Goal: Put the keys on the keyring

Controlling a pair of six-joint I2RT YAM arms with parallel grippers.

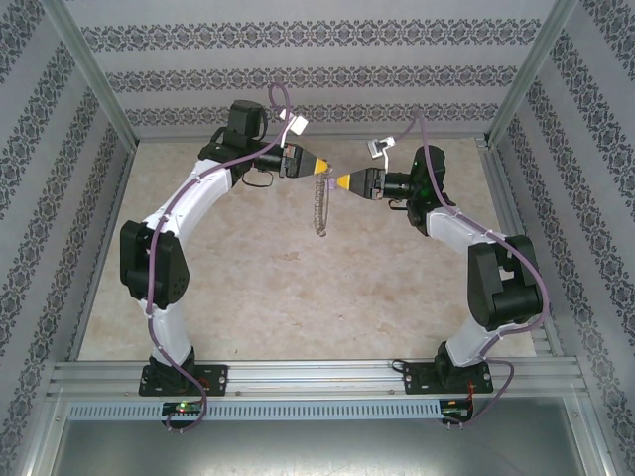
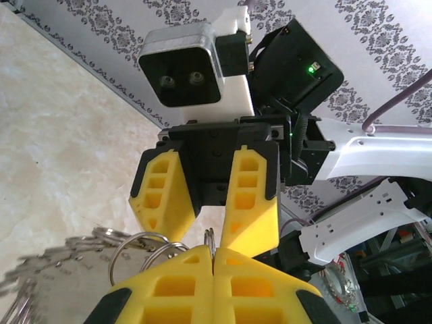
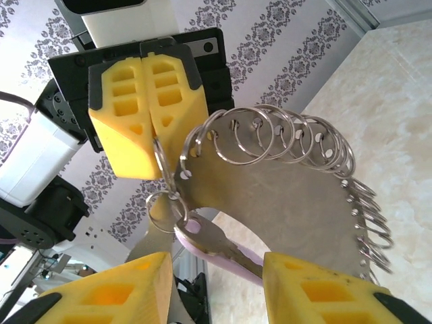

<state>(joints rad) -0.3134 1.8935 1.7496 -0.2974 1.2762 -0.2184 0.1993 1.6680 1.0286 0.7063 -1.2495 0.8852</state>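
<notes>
The keyring (image 3: pixel 290 202) is a flat grey metal hoop with several split rings round its rim; it hangs edge-on in the top external view (image 1: pixel 318 203) between both arms. My left gripper (image 2: pixel 213 253) (image 1: pixel 319 166) is shut on a thin ring at the keyring's top. In the right wrist view a silvery key (image 3: pixel 210 237), backed by a pale-purple piece (image 3: pixel 206 254), dangles from a small ring under the left gripper's fingers (image 3: pixel 145 101). My right gripper (image 3: pixel 216 264) (image 1: pixel 337 181) stands open, its fingers either side of that key, whose tip runs behind the right finger.
Both arms meet high over the far middle of the beige table (image 1: pixel 298 297). Patterned walls (image 1: pixel 298 74) close in the back and sides, with metal rails (image 1: pixel 298 377) along the near edge. Loose cables (image 1: pixel 283 99) arc behind the wrists.
</notes>
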